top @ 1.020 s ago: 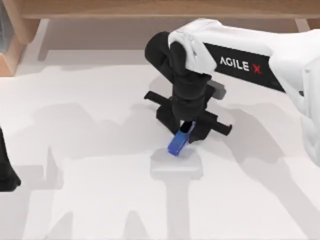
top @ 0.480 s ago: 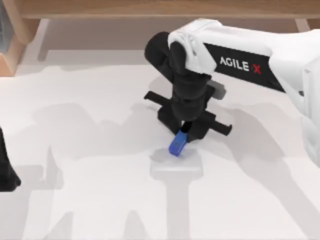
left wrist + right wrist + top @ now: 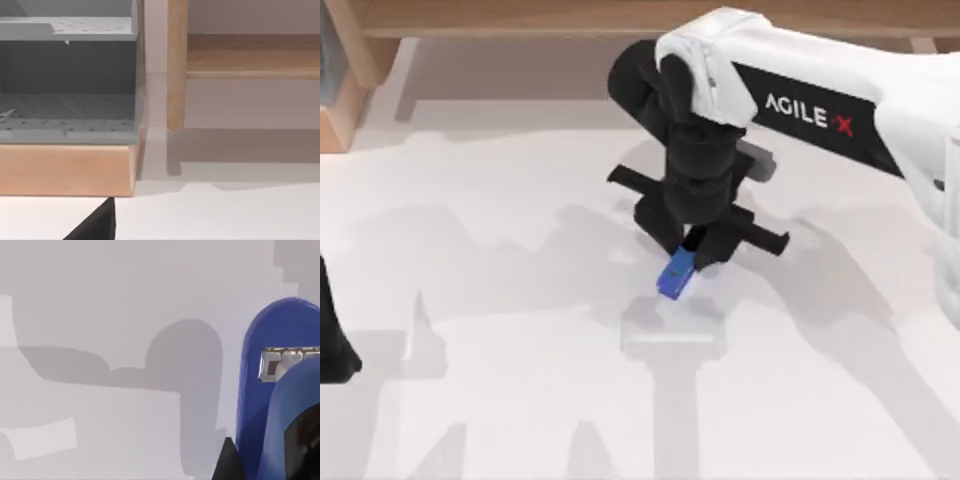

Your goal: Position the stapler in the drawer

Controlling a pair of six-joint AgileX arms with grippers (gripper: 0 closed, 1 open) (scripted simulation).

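The small blue stapler [image 3: 676,274] hangs tilted, a little above the table. My right gripper [image 3: 688,256] is shut on its upper end, near the table's middle. Up close in the right wrist view, the stapler [image 3: 270,390] has a blue body with a metal strip, and a black fingertip [image 3: 227,466] shows beside it. A grey drawer [image 3: 67,107] with a wooden front lies open in the left wrist view. The wooden corner of the drawer unit [image 3: 342,95] is at the table's far left in the top view. My left arm [image 3: 332,340] stays parked at the left edge.
A shadow lies on the table just below the stapler. A wooden shelf [image 3: 640,18] with legs runs along the far edge. One wooden leg [image 3: 176,65] stands beside the drawer.
My right gripper has risen with the stapler and drifted slightly toward the far side. The stapler has come up higher above the table. The left arm has stayed still.
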